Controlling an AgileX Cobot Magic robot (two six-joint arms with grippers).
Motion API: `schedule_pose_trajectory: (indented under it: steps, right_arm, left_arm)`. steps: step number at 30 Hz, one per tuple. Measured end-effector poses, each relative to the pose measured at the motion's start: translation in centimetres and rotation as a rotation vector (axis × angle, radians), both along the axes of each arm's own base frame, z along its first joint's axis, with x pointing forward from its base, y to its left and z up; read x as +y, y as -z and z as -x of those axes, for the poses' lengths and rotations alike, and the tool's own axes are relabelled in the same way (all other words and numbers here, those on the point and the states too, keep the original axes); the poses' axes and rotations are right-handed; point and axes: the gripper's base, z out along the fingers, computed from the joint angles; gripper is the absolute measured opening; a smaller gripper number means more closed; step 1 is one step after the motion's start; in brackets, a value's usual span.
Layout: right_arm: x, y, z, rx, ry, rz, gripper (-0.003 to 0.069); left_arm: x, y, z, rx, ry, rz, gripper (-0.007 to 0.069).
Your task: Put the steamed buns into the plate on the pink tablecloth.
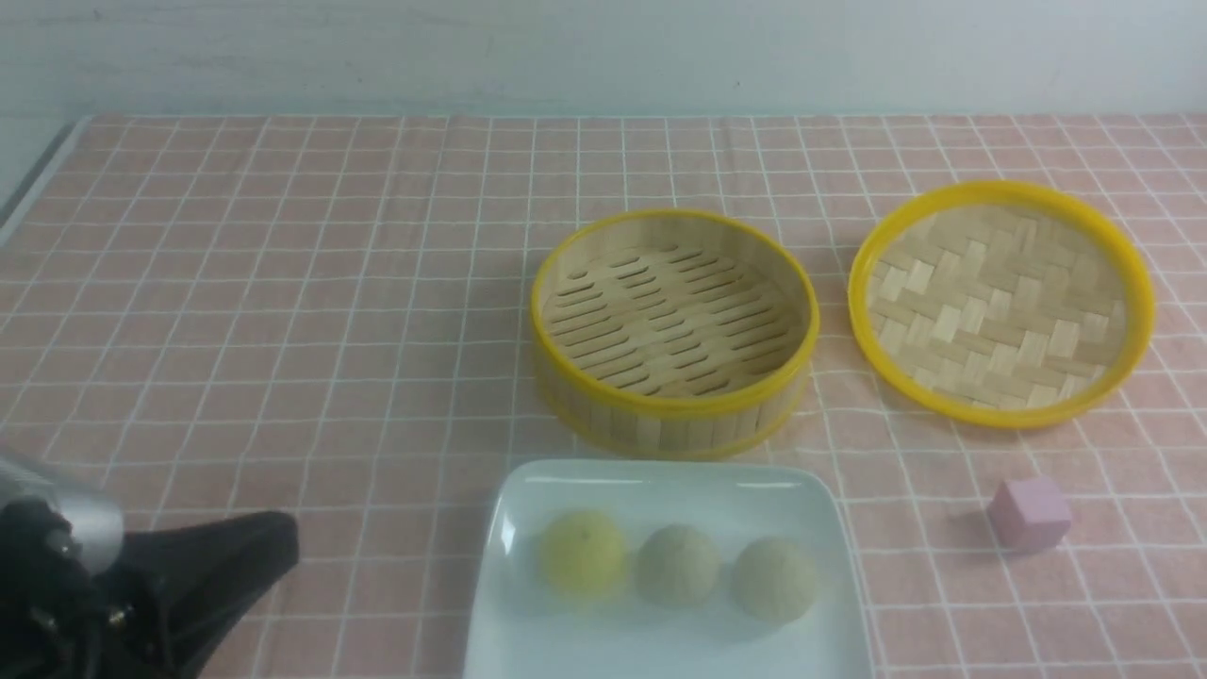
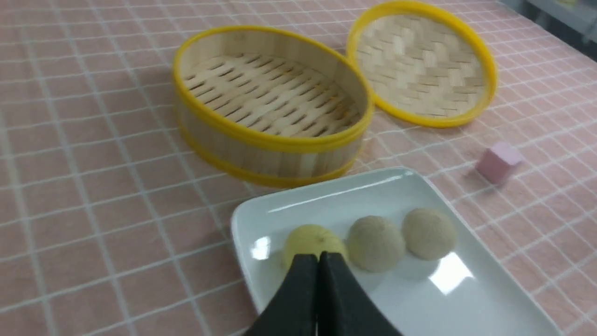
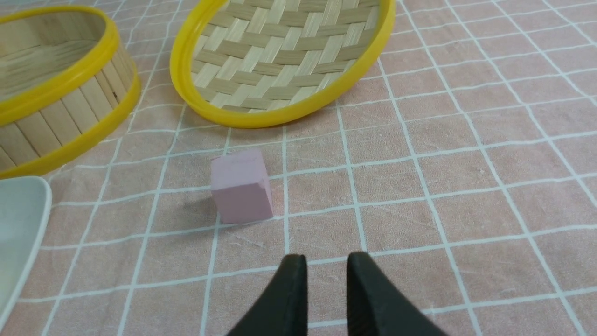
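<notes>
Front view shows us all three steamed buns (image 1: 679,564) already lying in a row on the plate (image 1: 660,476), the yellow bun (image 1: 584,552) toward the plate's left edge and the two beige ones to its right, each just beside the next. The plate sits at the near edge of the pink tablecloth (image 1: 283,311), with the steamer basket (image 1: 673,330) just beyond its far rim and holding nothing, and the basket lid (image 1: 1001,302) lying apart toward the cloth's right edge.

Our left gripper (image 2: 318,261) has its jaws pressed together on nothing; from its wrist camera the tips sit in front of the yellow bun at the plate's left end, so that arm is the nearer one to the buns. Our right gripper (image 3: 325,263) has its jaws a little apart and bare, over open cloth with the small pink cube (image 3: 241,191) just ahead and only a corner of the plate at the side.

We judge the task done, with nothing left to lift; the coming move is likely a retreat clear of the plate
</notes>
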Motion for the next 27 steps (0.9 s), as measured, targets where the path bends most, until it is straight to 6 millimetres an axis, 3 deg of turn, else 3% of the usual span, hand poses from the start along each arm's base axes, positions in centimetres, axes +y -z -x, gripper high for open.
schedule_pose_trajectory:
  steps: [5,8,14,19,27]
  right_arm:
    - [0.0,0.0,0.0,0.000,0.000,0.000,0.0118]
    - [0.0,0.0,0.0,0.000,0.000,0.000,0.0123]
    - [0.0,0.0,0.0,0.000,0.000,0.000,0.0133]
    - [0.0,0.0,0.0,0.000,0.000,0.000,0.0135]
    - [0.0,0.0,0.0,0.000,0.000,0.000,0.0146]
  left_arm:
    - [2.4,3.0,0.3,0.000,-0.199,-0.034,0.0020]
    - [4.2,6.2,1.1,0.009,-0.369,-0.069,0.0023]
    - [5.4,10.2,2.5,-0.013,-0.499,-0.102,0.0030]
    - [5.5,10.3,3.0,-0.089,-0.508,-0.080,0.0032]
    - [5.6,10.4,3.2,-0.069,-0.513,-0.092,0.0041]
